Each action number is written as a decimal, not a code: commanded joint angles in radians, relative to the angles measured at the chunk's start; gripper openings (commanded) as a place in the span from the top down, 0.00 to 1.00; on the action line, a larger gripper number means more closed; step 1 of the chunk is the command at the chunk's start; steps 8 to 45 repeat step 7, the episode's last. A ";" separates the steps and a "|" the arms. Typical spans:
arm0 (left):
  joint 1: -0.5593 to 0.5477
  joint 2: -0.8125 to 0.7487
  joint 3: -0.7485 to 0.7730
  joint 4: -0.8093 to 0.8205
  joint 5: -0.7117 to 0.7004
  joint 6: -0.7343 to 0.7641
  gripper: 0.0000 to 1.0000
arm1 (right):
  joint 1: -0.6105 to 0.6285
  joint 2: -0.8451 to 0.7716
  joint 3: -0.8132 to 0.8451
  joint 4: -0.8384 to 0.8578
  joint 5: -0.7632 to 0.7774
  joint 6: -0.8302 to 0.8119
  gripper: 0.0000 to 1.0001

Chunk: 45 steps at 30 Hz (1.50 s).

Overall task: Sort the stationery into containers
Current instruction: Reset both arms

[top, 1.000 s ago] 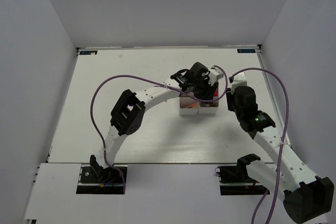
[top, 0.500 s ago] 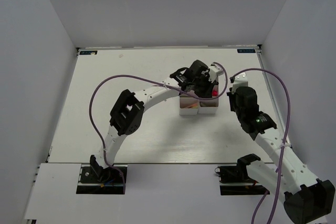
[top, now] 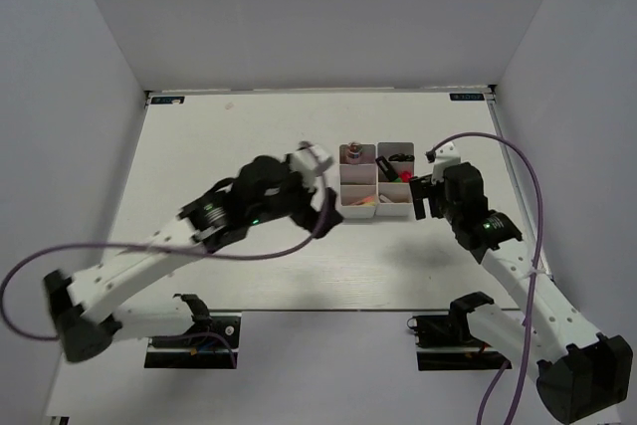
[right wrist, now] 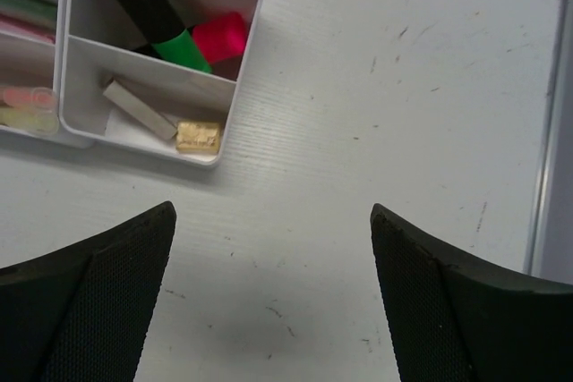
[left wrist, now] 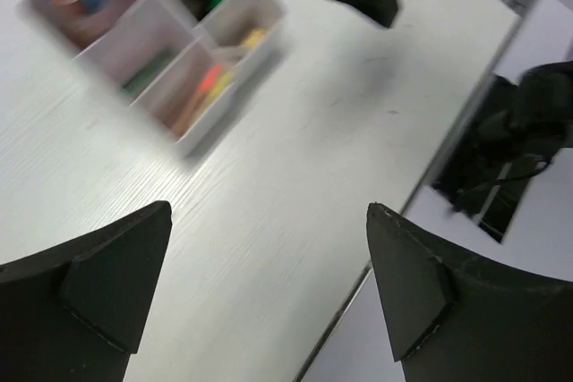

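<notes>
Left gripper (left wrist: 269, 214) and right gripper (right wrist: 273, 210) flank the 6 joined bins (top: 358, 212)
Both have fingers spread wide, nothing between them; the left hangs near and left of the bins, blurred; the right sits just to their right; a grey eraser (right wrist: 139, 109) and a tan eraser (right wrist: 198, 136) lie in the near right bin.

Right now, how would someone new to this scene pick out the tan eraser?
Find the white six-bin block, then its near right compartment, beside the one holding the markers. Two small blocks lie in it: the tan eraser is the short, golden-brown one in the outer corner, unlike the longer grey block next to it.
</notes>
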 commanded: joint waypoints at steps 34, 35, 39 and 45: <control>0.326 -0.513 -0.477 -0.259 -0.273 -0.041 0.00 | -0.008 0.083 0.014 -0.029 -0.159 0.023 0.10; 0.326 -0.513 -0.477 -0.259 -0.273 -0.041 0.00 | -0.008 0.083 0.014 -0.029 -0.159 0.023 0.10; 0.326 -0.513 -0.477 -0.259 -0.273 -0.041 0.00 | -0.008 0.083 0.014 -0.029 -0.159 0.023 0.10; 0.326 -0.513 -0.477 -0.259 -0.273 -0.041 0.00 | -0.008 0.083 0.014 -0.029 -0.159 0.023 0.10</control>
